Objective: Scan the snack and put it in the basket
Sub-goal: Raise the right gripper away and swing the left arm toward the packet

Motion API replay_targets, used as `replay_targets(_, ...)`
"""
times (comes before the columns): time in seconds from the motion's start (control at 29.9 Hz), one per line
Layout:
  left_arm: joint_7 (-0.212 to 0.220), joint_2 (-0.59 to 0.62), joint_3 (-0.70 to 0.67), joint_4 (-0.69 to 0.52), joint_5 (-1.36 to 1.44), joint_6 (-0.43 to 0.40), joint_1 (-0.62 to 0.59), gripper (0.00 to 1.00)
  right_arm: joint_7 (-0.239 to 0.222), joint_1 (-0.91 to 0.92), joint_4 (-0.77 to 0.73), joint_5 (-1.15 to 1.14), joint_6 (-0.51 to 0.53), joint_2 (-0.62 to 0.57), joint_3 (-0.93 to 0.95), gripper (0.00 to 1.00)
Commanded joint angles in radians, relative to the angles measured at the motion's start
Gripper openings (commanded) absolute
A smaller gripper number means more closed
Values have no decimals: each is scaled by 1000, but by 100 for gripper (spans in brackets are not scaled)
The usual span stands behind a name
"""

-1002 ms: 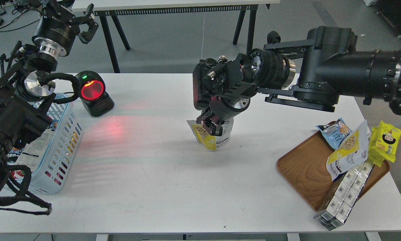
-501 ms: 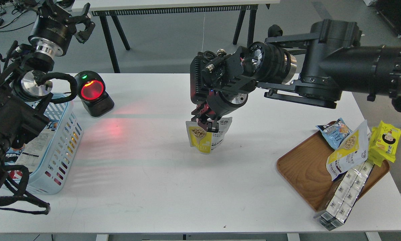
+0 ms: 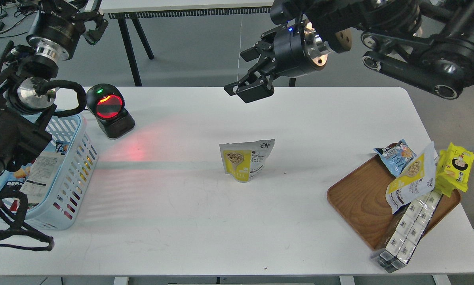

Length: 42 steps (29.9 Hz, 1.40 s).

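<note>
Far left: the basket (image 3: 68, 190) sits at the table edge w/ a couple of printed packets already inside. Above it the left gripper (image 3: 90, 21) hangs high over the far corner, holding nothing; fingers look a bit apart, but it's small and dark there, so can't tell for sure.

Next along, the scanner (image 3: 109, 111) stands just beside the basket, red window lit, throwing a red glow across the white table (image 3: 237, 221) toward centre.

Mid-table: the snack (image 3: 246, 160) stands upright on its own, yellow half to the left, nothing touching it. Well apart from the scanner and from both arms.

Above and behind it, the right gripper (image 3: 242, 88) is up in the air, fingers spread, empty.

Far right: wooden tray (image 3: 359, 202) w/ other packets, incl. a similar pouch, plus a box pack leaning off its edge.

Step, as I read it: snack staged at centre, scan not yet done. Next move prob. needs the left arm to come down, pinch the pouch top w/o tipping it, then show the printed side to the red window before the basket.
</note>
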Motion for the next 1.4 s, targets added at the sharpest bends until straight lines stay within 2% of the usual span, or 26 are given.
replay_targets(0.0, 6, 55, 5, -129, 13, 0, -36, 100, 0, -26, 35, 96, -5, -79, 34, 98)
replay_targets(0.27, 11, 95, 45, -222, 388, 0, -88, 100, 0, -184, 6, 293, -12, -180, 136, 98)
replay_targets(0.47, 8, 141, 48, -392, 667, 0, -88, 100, 0, -349, -64, 463, -11, -208, 254, 99)
replay_targets(0.63, -4, 192, 47, -567, 919, 0, -88, 100, 0, -408, -150, 624, -3, -208, 271, 99)
replay_targets(0.83, -1, 209, 54, -796, 1158, 0, -92, 100, 0, -446, -294, 976, 9, -194, 277, 99)
replay_targets(0.93, -9, 197, 70, -825, 1327, 0, -97, 100, 0, -461, -376, 1148, 53, -188, 276, 99)
replay_targets(1.0, -30, 175, 76, -845, 1404, 0, -100, 100, 0, -460, -435, 1214, 99, -160, 287, 99)
replay_targets(1.07, -47, 148, 90, -870, 1471, 0, -103, 100, 0, -460, -491, 1279, 99, -128, 310, 99)
replay_targets(1.2, -49, 108, 155, -942, 1643, 0, -105, 98, 0, -465, -595, 1458, 99, -93, 366, 99)
replay_targets(1.37, -50, 69, 298, -996, 1919, 0, -109, 97, 0, -510, -624, 1754, 99, -36, 380, 99)
